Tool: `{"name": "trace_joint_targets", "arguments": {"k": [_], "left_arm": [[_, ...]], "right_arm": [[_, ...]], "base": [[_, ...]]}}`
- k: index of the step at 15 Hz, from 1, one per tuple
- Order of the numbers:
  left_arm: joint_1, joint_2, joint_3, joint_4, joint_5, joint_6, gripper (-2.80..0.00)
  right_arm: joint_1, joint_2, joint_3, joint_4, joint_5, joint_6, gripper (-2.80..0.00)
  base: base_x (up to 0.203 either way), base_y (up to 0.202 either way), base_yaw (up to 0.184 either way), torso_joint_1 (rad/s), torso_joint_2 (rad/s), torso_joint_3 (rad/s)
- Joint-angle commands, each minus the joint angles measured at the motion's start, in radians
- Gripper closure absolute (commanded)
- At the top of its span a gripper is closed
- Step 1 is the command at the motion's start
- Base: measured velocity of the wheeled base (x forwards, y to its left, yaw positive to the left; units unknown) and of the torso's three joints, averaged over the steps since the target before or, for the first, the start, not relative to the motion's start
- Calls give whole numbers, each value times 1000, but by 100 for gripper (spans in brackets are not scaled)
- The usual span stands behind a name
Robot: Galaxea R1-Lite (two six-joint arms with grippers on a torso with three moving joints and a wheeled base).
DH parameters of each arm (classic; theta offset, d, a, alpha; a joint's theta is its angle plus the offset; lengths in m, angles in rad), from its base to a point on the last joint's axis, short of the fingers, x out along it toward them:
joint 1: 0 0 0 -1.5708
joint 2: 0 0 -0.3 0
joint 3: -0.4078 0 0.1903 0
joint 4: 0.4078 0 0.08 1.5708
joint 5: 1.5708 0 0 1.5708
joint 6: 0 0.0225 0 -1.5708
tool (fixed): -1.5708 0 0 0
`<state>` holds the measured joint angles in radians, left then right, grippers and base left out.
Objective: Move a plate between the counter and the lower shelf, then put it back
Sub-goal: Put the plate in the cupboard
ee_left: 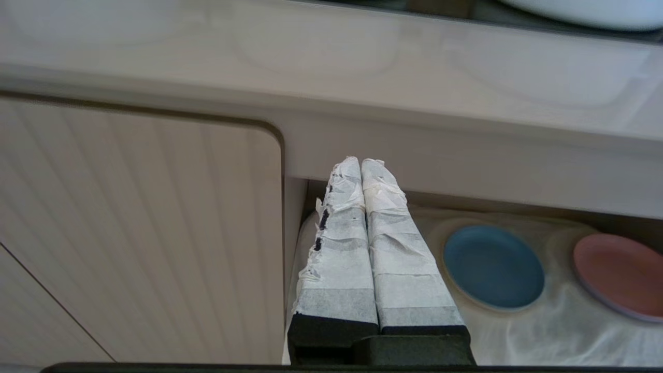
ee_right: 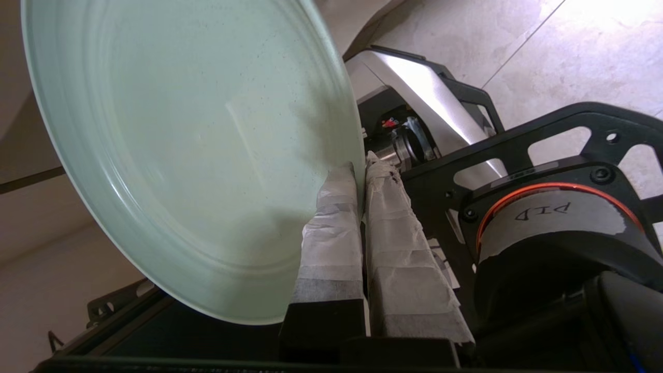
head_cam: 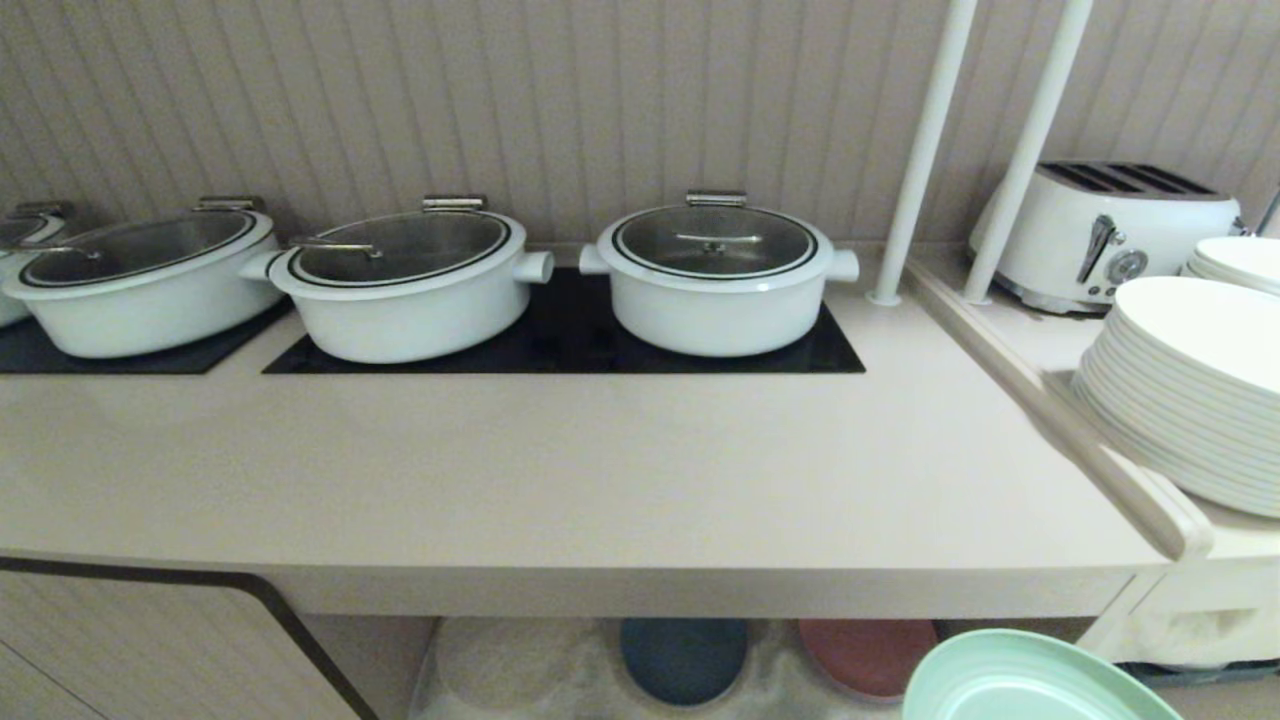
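Right gripper (ee_right: 361, 171) is pinching the plate's (ee_right: 191, 155) rim, holding it below the tabletop (head_cam: 600, 480) edge. Left gripper (ee_left: 361, 165) pressed together, idle near the shelf (ee_left: 518, 331).

The plate (head_cam: 1020, 680) is mint green, the counter (head_cam: 600, 480) plain beige with black glass panels (head_cam: 570, 340). White pots (head_cam: 715, 275) sit there. On the shelf's off-white cloth (ee_left: 544, 331) lie a blue plate (ee_left: 493, 267) and a pink plate (ee_left: 619, 274).

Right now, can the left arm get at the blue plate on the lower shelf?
Probably yes: the left end effector, shut and empty, points into the cloth-lined lower shelf; the round blue plate lies uncovered beside it, under the beige counter edge.
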<state>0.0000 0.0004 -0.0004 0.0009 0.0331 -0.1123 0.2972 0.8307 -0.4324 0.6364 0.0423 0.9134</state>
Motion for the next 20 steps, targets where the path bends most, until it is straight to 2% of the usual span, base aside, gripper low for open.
{"name": "trace_joint_targets", "arguments": {"k": [1,20], "left_arm": [[0,0,0,-1,1,-1,0],[0,0,0,-1,1,-1,0]], "right_arm": [[-1,2,0,3,1,5,0],[-4,2,4,3,1,4,0]], "base": [[0,0,0,-189,374,181],[0,0,0,-259,516,253]]}}
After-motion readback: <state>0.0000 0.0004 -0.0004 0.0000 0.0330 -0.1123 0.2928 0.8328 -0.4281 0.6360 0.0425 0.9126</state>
